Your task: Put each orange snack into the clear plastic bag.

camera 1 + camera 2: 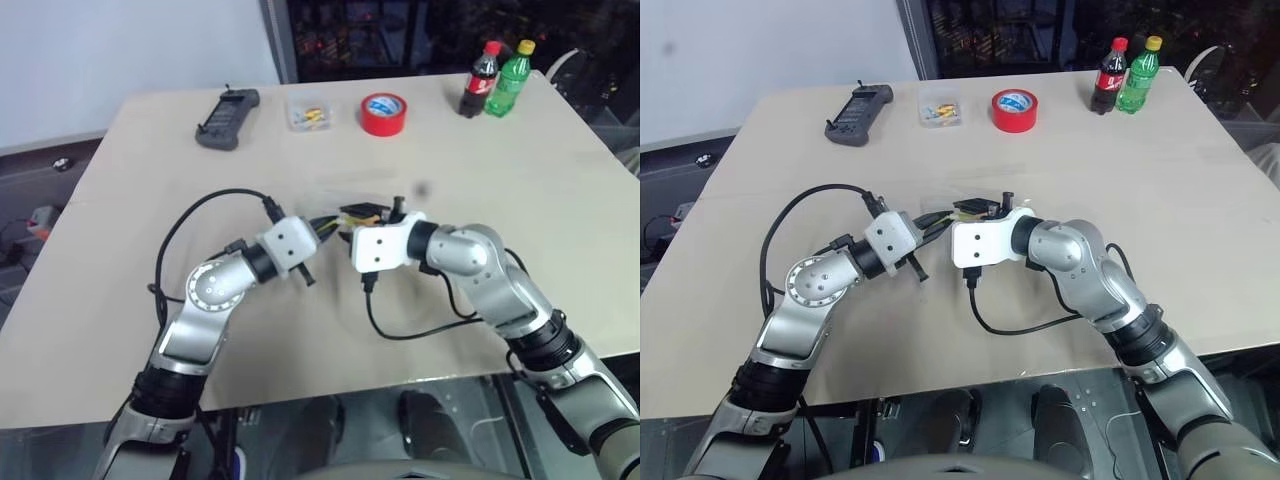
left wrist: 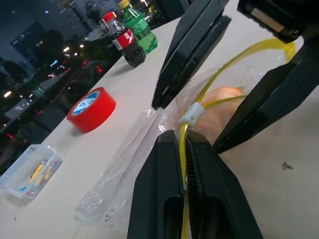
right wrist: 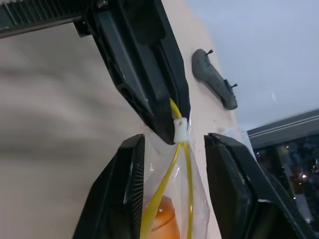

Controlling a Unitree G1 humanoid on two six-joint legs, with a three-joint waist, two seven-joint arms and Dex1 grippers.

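The clear plastic bag hangs over the bench mid-front, an orange snack inside. It seems light, crinkly and slippery; its yellow drawstring is the firmest hold. The left pincer pinches it; the right pincer stands half wide around it. No label is readable.

Both arms reach inward over the table, wrists nearly meeting; the left gripper is clamped tight, while the right gripper holds its fingers parted.
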